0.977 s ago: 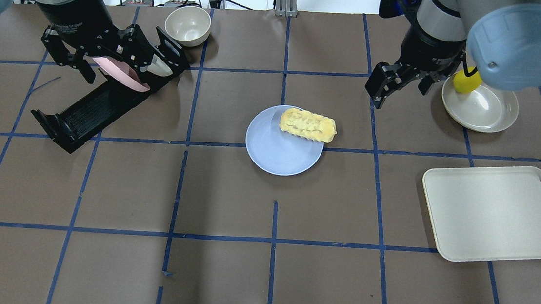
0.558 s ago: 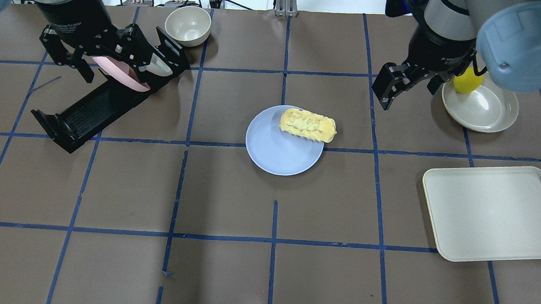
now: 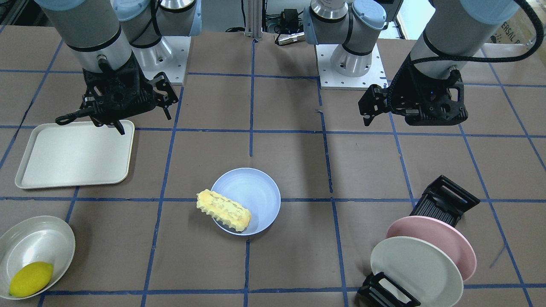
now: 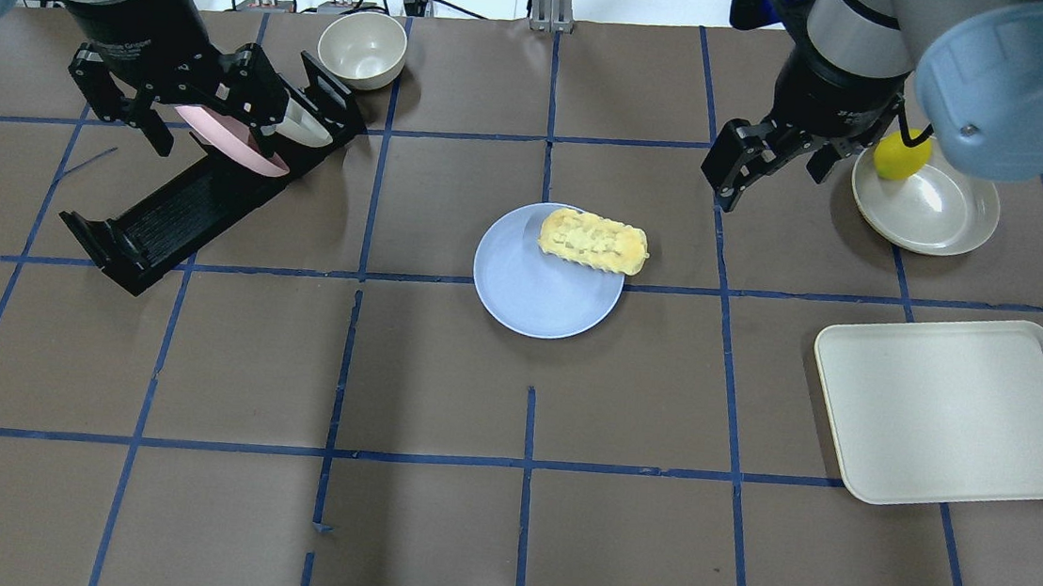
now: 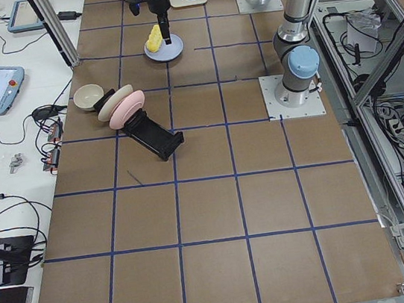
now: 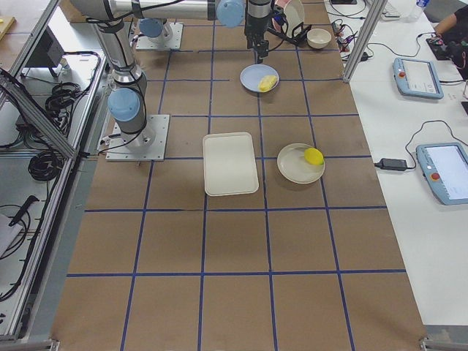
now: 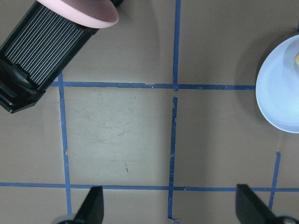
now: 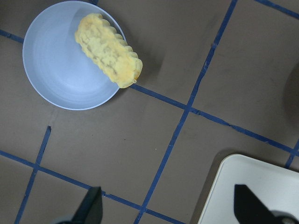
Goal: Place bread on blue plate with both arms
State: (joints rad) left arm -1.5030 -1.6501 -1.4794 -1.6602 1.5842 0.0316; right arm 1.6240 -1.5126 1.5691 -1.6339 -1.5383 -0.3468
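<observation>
The bread (image 4: 594, 240) lies on the far right part of the blue plate (image 4: 532, 284), one end overhanging the rim. Both show in the front view, bread (image 3: 223, 210) on plate (image 3: 254, 187), and in the right wrist view, bread (image 8: 108, 50) on plate (image 8: 56, 65). The left wrist view catches only the plate's edge (image 7: 280, 93). My left gripper (image 4: 205, 128) is open and empty, raised over the table beside the plate rack, left of the plate. My right gripper (image 4: 768, 173) is open and empty, raised beyond and right of the bread.
A black plate rack (image 4: 180, 206) holds a pink plate (image 4: 224, 137) and an off-white plate (image 3: 416, 270). A bowl (image 4: 361, 50) stands at the far edge. A lemon (image 4: 902, 154) lies in an off-white dish (image 4: 939, 212). A white tray (image 4: 955, 411) lies at the right.
Both grippers have shifted only slightly; the right one rose a little. The bread and the blue plate have not moved.
</observation>
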